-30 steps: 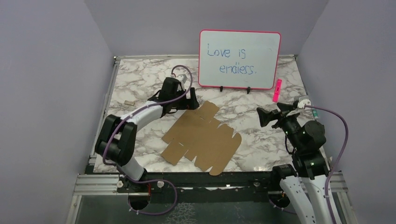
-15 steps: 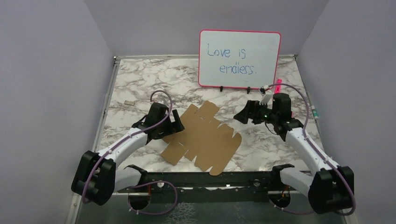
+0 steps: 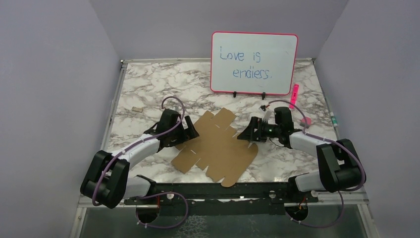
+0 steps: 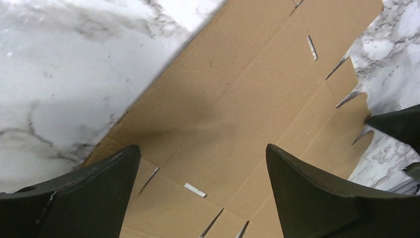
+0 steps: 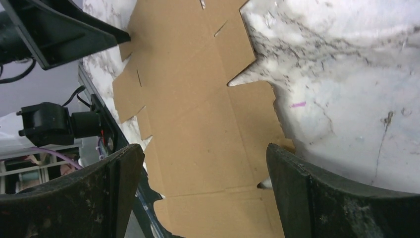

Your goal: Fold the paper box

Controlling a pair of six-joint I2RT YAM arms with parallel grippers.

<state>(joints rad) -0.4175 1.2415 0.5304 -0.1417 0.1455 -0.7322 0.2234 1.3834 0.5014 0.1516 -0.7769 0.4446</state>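
Flat paper box (image 3: 218, 148); left pincer (image 3: 191, 132), right pincer (image 3: 243, 135) flank it.

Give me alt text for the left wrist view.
A flat brown paper box, creased and slit, lies on the marble table. The left gripper shows black fingers spread open at the bottom corners.

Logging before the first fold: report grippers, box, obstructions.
Left gripper open over paper box left edge. Right gripper open over its right edge. Box flat, unfolded. Nothing lying on it.
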